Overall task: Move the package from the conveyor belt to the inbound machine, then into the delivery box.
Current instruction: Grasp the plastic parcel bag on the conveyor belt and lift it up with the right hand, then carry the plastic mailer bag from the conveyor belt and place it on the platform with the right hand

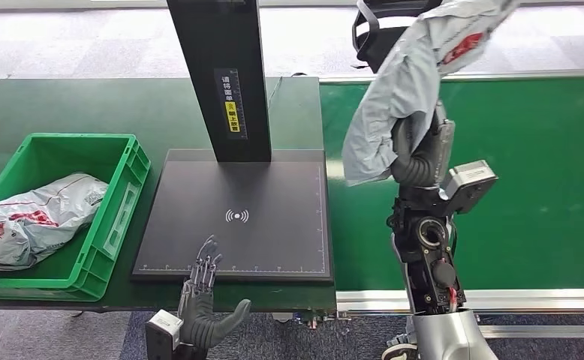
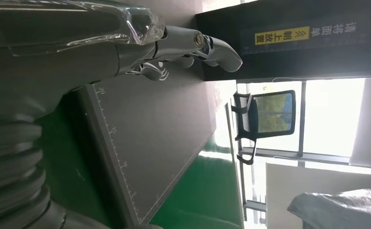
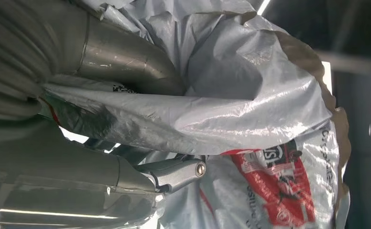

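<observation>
Grey poly mailer package (image 1: 405,90) being held aloft by right hand (image 1: 416,154), above conveyor belt (image 1: 544,187) edge, just beside inbound machine scan plate (image 1: 274,202).

Handling judged: light, soft, crinkly, slippery film; bag sagging around fingers (image 3: 126,57). Grip best kept at bunched middle.

Long axis running steeply, upper end tilted up-right, lower end drooping toward plate.

Left hand (image 1: 203,300) being kept empty, fingers spread, at plate's near edge.

Green delivery box (image 1: 116,217) already holding another grey mailer (image 1: 34,217).
</observation>
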Available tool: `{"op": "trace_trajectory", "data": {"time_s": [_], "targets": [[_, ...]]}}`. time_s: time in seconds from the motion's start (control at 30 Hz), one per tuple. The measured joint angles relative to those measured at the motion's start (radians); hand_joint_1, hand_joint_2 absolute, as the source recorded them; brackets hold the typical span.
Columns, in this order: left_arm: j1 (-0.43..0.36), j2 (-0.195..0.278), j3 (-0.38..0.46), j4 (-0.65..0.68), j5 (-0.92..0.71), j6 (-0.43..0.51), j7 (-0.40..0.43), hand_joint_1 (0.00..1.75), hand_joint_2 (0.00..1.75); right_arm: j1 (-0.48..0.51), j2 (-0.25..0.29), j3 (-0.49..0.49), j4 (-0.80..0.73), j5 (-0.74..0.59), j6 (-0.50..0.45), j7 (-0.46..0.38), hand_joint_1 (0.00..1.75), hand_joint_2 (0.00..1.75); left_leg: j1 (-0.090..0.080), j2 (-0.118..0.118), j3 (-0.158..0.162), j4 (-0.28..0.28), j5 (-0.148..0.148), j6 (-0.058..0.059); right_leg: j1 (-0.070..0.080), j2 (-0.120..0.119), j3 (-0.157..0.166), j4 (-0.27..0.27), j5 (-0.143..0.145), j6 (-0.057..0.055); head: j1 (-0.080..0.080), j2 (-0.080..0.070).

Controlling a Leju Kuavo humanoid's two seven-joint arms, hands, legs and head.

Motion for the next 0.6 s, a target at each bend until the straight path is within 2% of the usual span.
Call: {"op": "trace_trajectory", "data": {"time_s": [0.33,0.43,0.53,0.6], "targets": [[-0.021,0.0,-0.002,0.011,0.0,0.0,0.0,0.0,1.75,-0.003,0.0,0.062,0.014,0.001,0.026,0.0,1.75,1.75,0.0,-0.002,-0.001,0.0,0.0,0.0,0.0,-0.001,0.0,0.0,0.0,0.0,0.0,0.0],[-0.022,0.0,-0.002,0.012,0.0,-0.002,0.0,0.0,1.75,-0.02,0.001,0.075,0.043,0.025,0.088,0.0,1.75,1.75,0.0,0.0,-0.001,0.0,0.0,0.0,0.0,-0.001,0.0,0.0,0.0,0.0,0.0,0.0],[-0.025,0.0,-0.002,0.02,0.0,-0.018,-0.001,0.0,1.75,-0.075,0.013,0.136,0.172,0.145,0.209,0.004,1.75,1.75,0.001,0.002,-0.001,0.0,0.0,0.0,0.001,0.001,0.0,0.0,0.0,0.0,0.0,0.0],[-0.027,0.001,-0.002,0.027,0.0,-0.031,-0.005,0.0,1.75,-0.109,0.033,0.201,0.286,0.263,0.226,0.02,1.75,1.75,0.001,0.0,0.0,0.0,0.001,0.0,0.001,0.0,0.0,0.0,0.0,0.0,0.0,0.0]]}}
